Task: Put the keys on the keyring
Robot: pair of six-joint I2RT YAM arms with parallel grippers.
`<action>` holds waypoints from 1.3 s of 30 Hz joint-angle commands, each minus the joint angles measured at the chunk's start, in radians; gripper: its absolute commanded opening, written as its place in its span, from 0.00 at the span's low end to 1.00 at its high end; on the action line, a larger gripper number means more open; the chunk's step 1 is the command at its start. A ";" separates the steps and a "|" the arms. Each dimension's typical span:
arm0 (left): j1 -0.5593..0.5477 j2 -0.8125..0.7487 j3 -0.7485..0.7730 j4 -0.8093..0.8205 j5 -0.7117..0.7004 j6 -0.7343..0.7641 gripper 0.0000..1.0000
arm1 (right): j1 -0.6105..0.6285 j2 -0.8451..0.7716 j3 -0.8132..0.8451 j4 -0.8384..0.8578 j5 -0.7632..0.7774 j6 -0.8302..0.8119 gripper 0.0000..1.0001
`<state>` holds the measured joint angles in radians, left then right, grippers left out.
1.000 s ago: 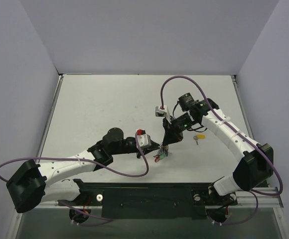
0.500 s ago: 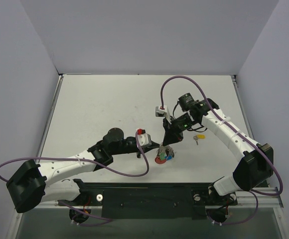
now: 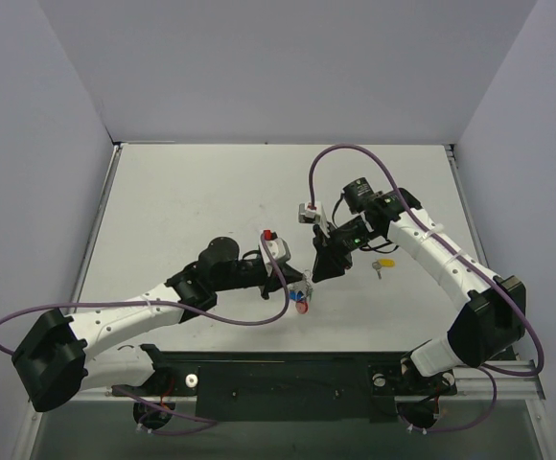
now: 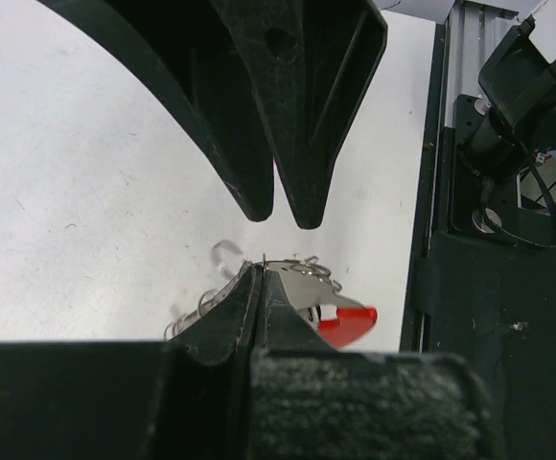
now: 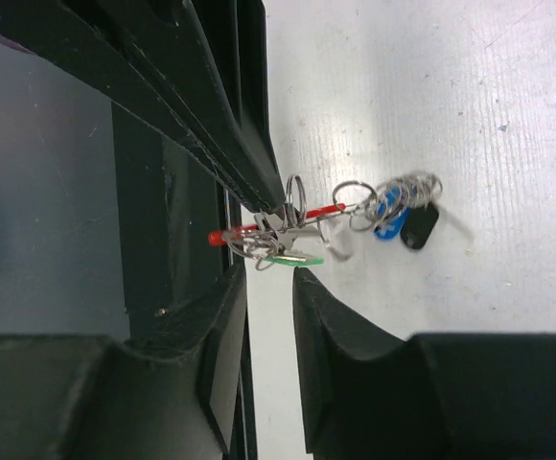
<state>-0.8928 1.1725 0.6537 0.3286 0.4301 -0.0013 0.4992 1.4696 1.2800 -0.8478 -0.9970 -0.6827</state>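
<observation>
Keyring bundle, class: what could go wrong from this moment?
The left gripper pinches the keyring only at its very tip, so the dangling keys may twist it loose. The open right gripper sits close and could snag them. The yellow key lies apart on the table.

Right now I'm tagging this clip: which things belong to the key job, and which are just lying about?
Job: keyring, pinched in the left fingers; green key, blue key, black key bunched on it; yellow key loose on the table; right fingers, open nearby.
Lying about: purple cables; black mounting plate.
</observation>
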 commanded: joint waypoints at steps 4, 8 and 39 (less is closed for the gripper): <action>0.023 -0.033 0.038 0.001 0.044 -0.029 0.00 | 0.006 -0.003 0.038 -0.033 -0.037 -0.015 0.34; 0.044 -0.033 0.043 0.000 0.116 -0.040 0.00 | 0.004 -0.022 0.015 -0.107 -0.097 -0.173 0.41; 0.069 0.064 0.092 0.046 0.246 -0.137 0.00 | 0.013 -0.028 0.093 -0.085 -0.031 -0.273 0.31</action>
<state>-0.8257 1.2606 0.7269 0.2806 0.6697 -0.1219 0.5121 1.4681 1.3216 -1.0065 -1.0592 -1.1061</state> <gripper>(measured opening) 0.017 0.311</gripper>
